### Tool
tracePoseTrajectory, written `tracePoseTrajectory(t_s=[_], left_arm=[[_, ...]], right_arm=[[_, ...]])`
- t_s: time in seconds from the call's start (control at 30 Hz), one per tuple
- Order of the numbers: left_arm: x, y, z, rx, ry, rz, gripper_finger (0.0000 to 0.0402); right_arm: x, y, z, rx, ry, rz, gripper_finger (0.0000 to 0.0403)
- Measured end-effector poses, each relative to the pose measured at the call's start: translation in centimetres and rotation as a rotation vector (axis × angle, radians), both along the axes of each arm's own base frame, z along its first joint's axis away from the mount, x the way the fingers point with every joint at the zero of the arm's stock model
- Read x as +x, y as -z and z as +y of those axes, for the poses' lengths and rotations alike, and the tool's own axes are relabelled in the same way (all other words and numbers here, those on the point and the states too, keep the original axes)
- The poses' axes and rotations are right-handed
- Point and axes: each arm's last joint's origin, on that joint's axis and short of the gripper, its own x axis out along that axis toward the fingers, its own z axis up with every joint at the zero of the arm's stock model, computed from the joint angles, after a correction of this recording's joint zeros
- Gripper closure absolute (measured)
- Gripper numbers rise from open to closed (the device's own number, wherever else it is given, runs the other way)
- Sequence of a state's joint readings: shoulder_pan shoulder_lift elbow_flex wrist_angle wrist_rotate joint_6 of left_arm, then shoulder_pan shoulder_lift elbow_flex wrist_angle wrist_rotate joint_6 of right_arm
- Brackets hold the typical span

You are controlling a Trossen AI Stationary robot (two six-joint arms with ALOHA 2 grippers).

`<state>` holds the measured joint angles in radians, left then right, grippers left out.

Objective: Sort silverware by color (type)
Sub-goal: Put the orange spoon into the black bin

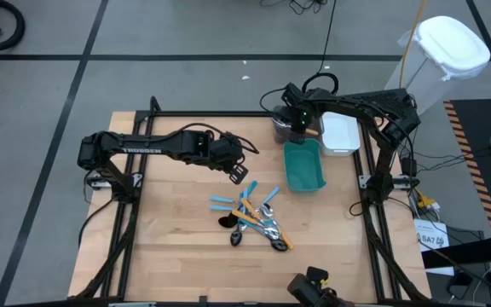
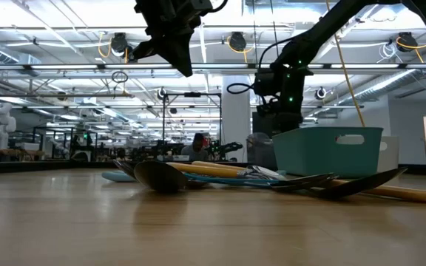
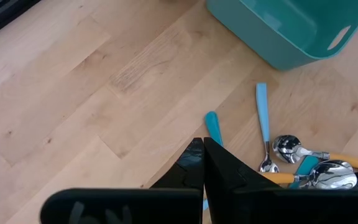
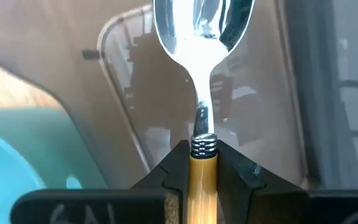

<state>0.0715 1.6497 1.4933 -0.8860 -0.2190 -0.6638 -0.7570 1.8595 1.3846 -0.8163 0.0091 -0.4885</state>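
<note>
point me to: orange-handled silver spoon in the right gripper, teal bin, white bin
orange-handled silver spoon (image 4: 199,37), right wrist view, on the shiny bowl.
teal plastic bin (image 1: 303,177), high view, on the floor inside.
white rectangular bin (image 1: 339,134), high view, on its middle.

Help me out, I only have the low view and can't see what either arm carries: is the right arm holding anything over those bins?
Observer: Yes. The right gripper is shut on an orange-handled spoon, bowl pointing away from the wrist.
Operator: Which bin is it above?
Observer: In the high view it hangs over the gray bin, beside the white bin and behind the teal bin.
Operator: And the left arm?
Observer: The left gripper is shut and holds nothing, above bare table near the silverware pile.
</note>
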Motion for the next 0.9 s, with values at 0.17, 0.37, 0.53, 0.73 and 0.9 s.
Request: tracePoseTrajectory(t_s=[0.17, 0.37, 0.53, 0.73, 0.9], left_arm=[[0.0, 0.0, 0.0, 0.002, 0.004, 0.001, 0.0400], [0.0, 0.0, -0.2, 0.002, 0.008, 0.001, 0.0400], [0.0, 0.0, -0.6, 0.001, 0.020, 0.001, 0.0400], [0.1, 0.0, -1.0, 0.001, 0.034, 0.001, 0.0400], [0.1, 0.0, -1.0, 0.001, 0.033, 0.002, 0.0400]], right_arm=[[-0.4, 0.1, 0.5, 0.012, 0.000, 0.083, 0.0353], [-0.7, 0.1, 0.8, 0.041, 0.029, 0.110, 0.0353], [-0.5, 0.1, 0.6, 0.021, 0.035, 0.093, 0.0351], [0.0, 0.1, -0.2, -0.067, 0.046, 0.057, 0.0349], [0.2, 1.0, -0.3, -0.052, 0.060, 0.070, 0.0348]])
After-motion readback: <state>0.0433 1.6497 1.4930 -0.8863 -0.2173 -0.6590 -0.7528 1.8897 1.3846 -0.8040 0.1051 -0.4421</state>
